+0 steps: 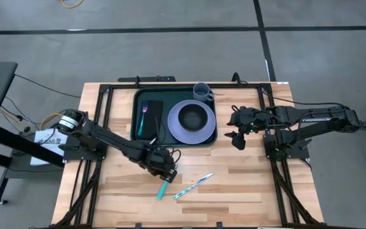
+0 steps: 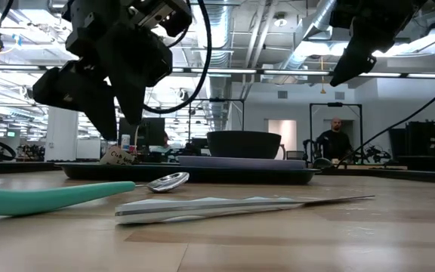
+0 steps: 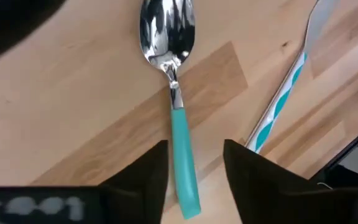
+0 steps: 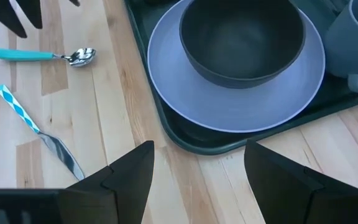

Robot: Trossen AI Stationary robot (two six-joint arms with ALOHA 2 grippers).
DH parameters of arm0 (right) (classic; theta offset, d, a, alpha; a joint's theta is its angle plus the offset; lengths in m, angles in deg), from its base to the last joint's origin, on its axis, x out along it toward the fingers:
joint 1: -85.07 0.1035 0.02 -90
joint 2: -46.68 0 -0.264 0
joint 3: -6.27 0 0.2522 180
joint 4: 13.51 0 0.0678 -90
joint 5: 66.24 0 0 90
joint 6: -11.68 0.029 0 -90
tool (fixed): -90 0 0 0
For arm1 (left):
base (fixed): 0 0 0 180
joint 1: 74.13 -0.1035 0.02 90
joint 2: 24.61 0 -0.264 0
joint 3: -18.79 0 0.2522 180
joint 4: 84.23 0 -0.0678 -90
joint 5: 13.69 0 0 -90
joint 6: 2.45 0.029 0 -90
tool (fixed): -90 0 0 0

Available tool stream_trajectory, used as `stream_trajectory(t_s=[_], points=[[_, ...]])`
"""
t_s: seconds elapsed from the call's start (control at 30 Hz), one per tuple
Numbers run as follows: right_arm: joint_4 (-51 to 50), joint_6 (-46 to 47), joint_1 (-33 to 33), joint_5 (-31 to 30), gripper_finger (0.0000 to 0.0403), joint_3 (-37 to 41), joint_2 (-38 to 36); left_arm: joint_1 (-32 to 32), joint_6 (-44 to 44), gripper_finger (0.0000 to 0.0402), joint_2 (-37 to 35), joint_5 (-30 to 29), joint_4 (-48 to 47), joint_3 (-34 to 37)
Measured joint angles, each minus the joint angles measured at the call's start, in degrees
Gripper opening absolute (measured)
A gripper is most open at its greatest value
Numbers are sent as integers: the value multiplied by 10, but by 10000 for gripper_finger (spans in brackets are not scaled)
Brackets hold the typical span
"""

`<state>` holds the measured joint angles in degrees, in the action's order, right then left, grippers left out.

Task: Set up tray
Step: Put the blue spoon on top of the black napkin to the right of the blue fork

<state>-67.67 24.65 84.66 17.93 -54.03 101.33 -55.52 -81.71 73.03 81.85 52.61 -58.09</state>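
Note:
The dark green tray (image 1: 136, 108) sits at the far middle of the table. It holds a lavender plate (image 1: 178, 130) with a dark bowl (image 1: 194, 116) on it, a blue-grey cup (image 1: 203, 92) and a black napkin (image 1: 151, 121) with a fork (image 1: 143, 117). A teal-handled spoon (image 3: 178, 124) and a knife (image 3: 284, 99) with a striped handle lie flat on the wood near the table's near edge. My left gripper (image 3: 194, 146) is open above the spoon, a finger on either side of its handle, touching nothing. My right gripper (image 4: 197, 152) hovers open, right of the tray.
Bare wood lies around the spoon (image 1: 163, 189) and the knife (image 1: 194, 186), between the tray's near rim (image 4: 185, 140) and the table's near edge. A person (image 2: 334, 140) stands in the room far behind the table.

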Motion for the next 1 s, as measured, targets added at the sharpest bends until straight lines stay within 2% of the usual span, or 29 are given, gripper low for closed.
stream_trajectory(t_s=[0.13, 0.27, 0.83, 1.0], points=[[0, 0, 0, 0, 240, 0, 0, 10, -2, 163, 0, -28, 6, 0], [0, 0, 0, 0, 240, 0, 0, 17, 9, 166, 3, -47, 6, 0], [1, 5, 0, 0, 240, 0, 0, 22, 17, 163, 104, 2, 67, -3], [1, 6, 0, 0, 240, 0, 0, 22, -3, 163, 120, -4, 51, -5]])
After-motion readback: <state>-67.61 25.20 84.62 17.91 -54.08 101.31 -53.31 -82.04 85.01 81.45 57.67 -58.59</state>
